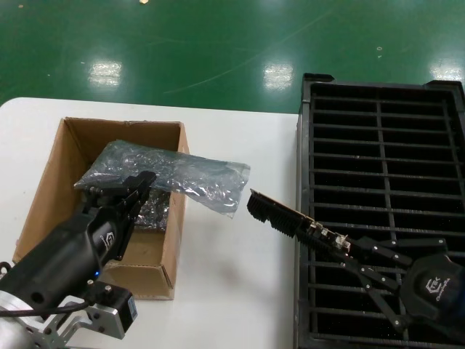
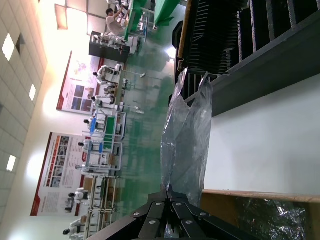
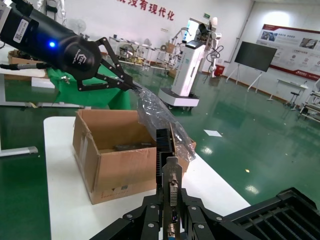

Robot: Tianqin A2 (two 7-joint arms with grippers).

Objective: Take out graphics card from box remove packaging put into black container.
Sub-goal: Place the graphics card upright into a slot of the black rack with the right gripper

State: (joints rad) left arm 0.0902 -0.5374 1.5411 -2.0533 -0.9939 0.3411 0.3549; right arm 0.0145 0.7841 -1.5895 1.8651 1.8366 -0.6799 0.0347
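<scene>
Holding the graphics card (image 1: 290, 216) by its bracket end, the right gripper (image 1: 347, 251) is keeping it in the air just past the near edge of the black container (image 1: 378, 94), its fingers closed on the silver bracket with the heatsink end pointing back toward the box (image 1: 43, 189). The card is bare and completely clear of the packaging (image 1: 178, 174), a small gap of white table (image 1: 240, 305) showing between them.

The left gripper (image 1: 138, 185) is pinching one end of the empty bag, jaws shut on the plastic, and is holding it up over the open box so that the loose end is drooping across the box's right wall (more bagged parts seem to be lying inside, though I can't tell what they are).

I judge the unwrapping to be done and the placing to be the step in hand. To do it well, the right arm should be turning the card edge-on so it is lining up with one long narrow slot, then lowering it straight between the ribs without scraping them, letting go only once it is seated. The left arm only needs to be keeping the bag away from the crate.
</scene>
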